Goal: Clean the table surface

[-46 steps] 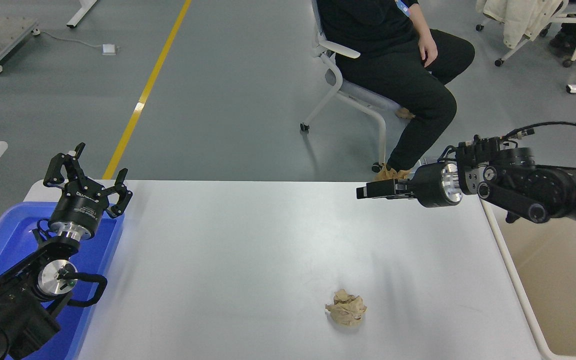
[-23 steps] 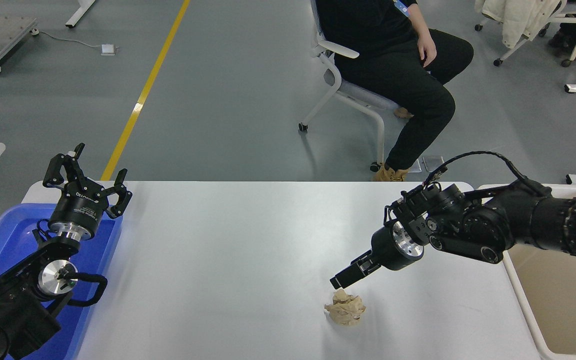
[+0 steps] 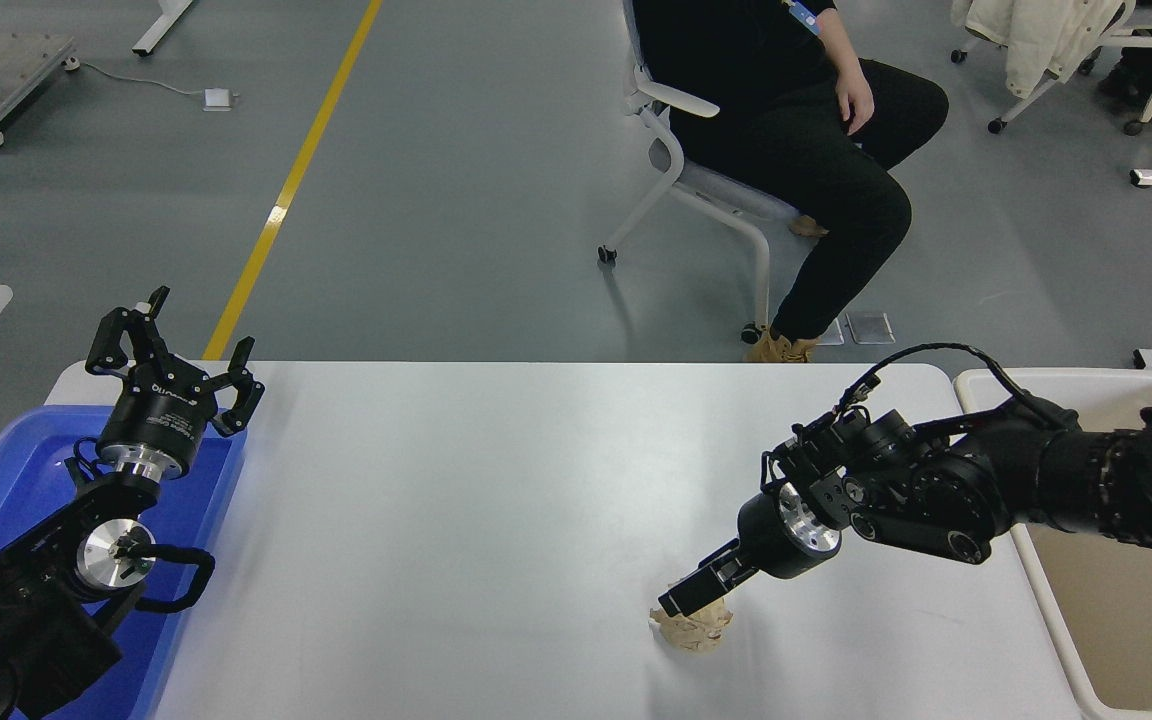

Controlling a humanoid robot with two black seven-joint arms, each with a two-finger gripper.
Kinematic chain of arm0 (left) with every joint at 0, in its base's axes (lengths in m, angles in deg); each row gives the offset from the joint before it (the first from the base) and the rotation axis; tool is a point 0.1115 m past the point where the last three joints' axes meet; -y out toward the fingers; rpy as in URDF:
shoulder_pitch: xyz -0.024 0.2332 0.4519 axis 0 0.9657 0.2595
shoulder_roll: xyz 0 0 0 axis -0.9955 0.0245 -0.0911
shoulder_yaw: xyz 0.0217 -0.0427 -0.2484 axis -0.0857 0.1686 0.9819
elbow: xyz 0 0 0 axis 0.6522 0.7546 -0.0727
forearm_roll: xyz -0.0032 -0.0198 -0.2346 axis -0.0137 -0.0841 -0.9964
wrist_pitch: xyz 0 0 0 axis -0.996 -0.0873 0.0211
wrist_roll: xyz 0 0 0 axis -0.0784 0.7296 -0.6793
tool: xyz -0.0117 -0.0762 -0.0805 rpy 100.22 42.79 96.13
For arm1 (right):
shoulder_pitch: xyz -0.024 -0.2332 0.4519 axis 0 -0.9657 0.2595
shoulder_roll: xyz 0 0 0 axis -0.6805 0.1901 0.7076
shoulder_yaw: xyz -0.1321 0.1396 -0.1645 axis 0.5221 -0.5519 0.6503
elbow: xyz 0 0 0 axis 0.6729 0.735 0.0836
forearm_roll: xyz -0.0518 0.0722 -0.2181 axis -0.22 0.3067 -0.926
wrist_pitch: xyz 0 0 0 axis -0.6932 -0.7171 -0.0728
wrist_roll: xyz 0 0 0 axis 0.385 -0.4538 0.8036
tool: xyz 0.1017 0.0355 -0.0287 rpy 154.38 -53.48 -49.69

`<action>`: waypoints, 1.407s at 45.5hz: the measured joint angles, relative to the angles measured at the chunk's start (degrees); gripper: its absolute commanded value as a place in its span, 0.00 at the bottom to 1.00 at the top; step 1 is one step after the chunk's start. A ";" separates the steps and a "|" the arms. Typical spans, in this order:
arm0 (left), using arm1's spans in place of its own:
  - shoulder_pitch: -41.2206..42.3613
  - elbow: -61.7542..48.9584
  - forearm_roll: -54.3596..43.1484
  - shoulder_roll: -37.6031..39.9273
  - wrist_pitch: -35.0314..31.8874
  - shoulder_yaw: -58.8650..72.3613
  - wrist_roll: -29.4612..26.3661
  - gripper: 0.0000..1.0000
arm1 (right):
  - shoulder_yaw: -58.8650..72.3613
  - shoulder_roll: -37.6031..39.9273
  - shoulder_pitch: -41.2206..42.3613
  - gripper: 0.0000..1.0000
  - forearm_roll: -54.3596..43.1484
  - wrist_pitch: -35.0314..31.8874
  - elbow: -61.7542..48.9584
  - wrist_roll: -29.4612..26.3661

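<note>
Head view:
Tabletop (image 3: 456, 500): a big white top that fills the middle of the picture. It is the thing to be made clean.
Paper ball (image 3: 693, 628): a small tan crumpled ball, the only loose thing on the tabletop. It lies near the front edge, a bit right of the middle.
Right tool (image 3: 684, 597): it comes in from the right and slants down to the left. Its tip sits right on top of the ball - touching it or nearly so.
Right tool fingers: they look pressed close together at the tip, but I cannot tell for sure if they are apart or shut, or if they have any paper yet.
Which way the ball lies: just under and a little in front of the right tool's tip. So the move to come looks like a short push down and a squeeze, not a reach.
Ball shape: round and lumpy, no long side, so any turn of the tool should do.
Bin (image 3: 1126, 590): beige, just off the right end of the tabletop, under the right arm - likely where the ball goes.
Left tool (image 3: 176, 352): parked far off at the lower left over the blue tray (image 3: 6, 480), fingers spread apart, holding nothing.
Nearer arm: the right one, by a lot.
</note>
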 measured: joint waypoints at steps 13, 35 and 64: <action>0.00 0.00 0.00 0.00 0.00 0.00 0.00 1.00 | 0.03 -0.05 -2.85 0.99 0.12 2.17 -1.50 0.00; 0.00 0.00 0.00 -0.01 0.00 0.00 0.00 1.00 | -0.34 -0.25 -5.80 0.83 0.20 4.42 -1.92 0.29; 0.00 0.00 0.00 0.01 0.00 0.00 0.00 1.00 | 0.32 -0.72 -8.57 0.00 -0.11 10.02 -6.20 1.25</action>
